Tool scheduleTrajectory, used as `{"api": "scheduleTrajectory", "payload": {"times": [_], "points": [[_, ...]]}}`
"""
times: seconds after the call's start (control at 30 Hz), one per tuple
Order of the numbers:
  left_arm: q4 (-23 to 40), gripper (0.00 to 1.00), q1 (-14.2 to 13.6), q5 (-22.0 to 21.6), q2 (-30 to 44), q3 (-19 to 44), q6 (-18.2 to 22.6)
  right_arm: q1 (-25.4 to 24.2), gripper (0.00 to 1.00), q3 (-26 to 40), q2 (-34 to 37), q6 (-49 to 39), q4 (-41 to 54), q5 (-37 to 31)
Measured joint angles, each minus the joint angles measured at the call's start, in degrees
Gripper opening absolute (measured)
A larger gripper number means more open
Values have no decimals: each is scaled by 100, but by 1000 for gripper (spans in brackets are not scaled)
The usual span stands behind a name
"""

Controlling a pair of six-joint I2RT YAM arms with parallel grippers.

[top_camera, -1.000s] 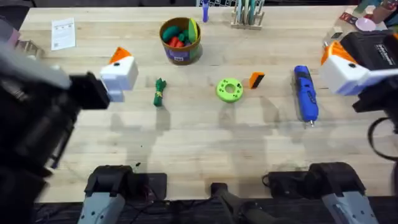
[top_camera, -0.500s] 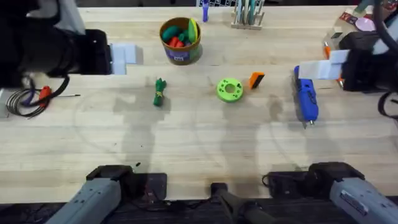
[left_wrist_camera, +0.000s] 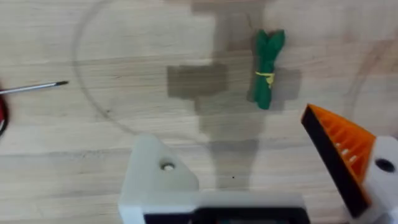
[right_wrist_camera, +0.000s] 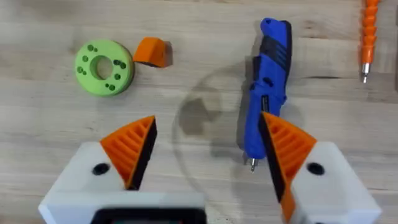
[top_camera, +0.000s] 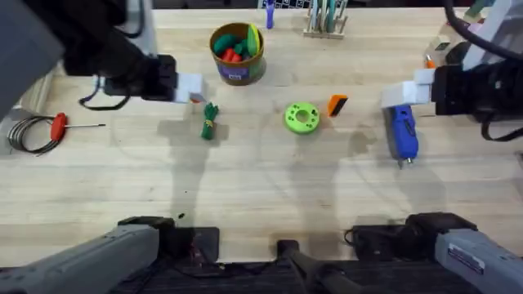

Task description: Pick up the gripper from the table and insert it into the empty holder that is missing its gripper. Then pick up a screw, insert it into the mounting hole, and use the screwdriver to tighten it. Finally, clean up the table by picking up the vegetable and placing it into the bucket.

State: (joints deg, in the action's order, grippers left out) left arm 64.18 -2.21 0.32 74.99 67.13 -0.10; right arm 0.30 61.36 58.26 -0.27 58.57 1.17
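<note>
At the bottom edge of the overhead view stand the two grey arm bases, on a light wooden tabletop (top_camera: 261,196). A little farther, in the left part of the frame, lies the small dark green toy vegetable (top_camera: 210,121) with a yellow band around its middle; in the left wrist view it (left_wrist_camera: 266,67) lies alone on the wood. Left of it, near the left edge, there is a thin red-handled screwdriver (top_camera: 61,126) beside a coil of grey wire (top_camera: 24,135).

In the middle of the frame sits a green round disc with small holes (top_camera: 301,117), and just beside it, to its right, the small orange plastic wedge-shaped block (top_camera: 337,104) with a black end; they look apart in the right wrist view. The chunky blue cylindrical screwdriver (top_camera: 401,131) lies in the right part, its metal tip toward the near edge.

The left claw (top_camera: 189,86) hangs in the upper left, near the vegetable. Its wrist view shows one orange ribbed pad and one bare white holder (left_wrist_camera: 158,180) without a pad; the two sides stand wide apart, holding nothing. The right claw (top_camera: 406,95) hangs above the far end of the blue screwdriver, its two orange pads wide apart and empty.

Farthest, at the top centre, stands the round orange-brown bucket (top_camera: 237,67) with a purple label, with red, orange and green toys (top_camera: 235,45) inside.
</note>
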Motion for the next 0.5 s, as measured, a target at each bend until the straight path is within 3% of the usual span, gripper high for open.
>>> {"api": "scheduleTrajectory", "payload": {"times": [0.2, 0.5], "points": [[-106, 985, -626, 68, 696, 0, -39, 0, 991, 0, -1, 0, 0, 0], [-346, 985, -687, 123, 1878, 0, -170, 0, 991, 0, 0, 0, 0, 0]]}}
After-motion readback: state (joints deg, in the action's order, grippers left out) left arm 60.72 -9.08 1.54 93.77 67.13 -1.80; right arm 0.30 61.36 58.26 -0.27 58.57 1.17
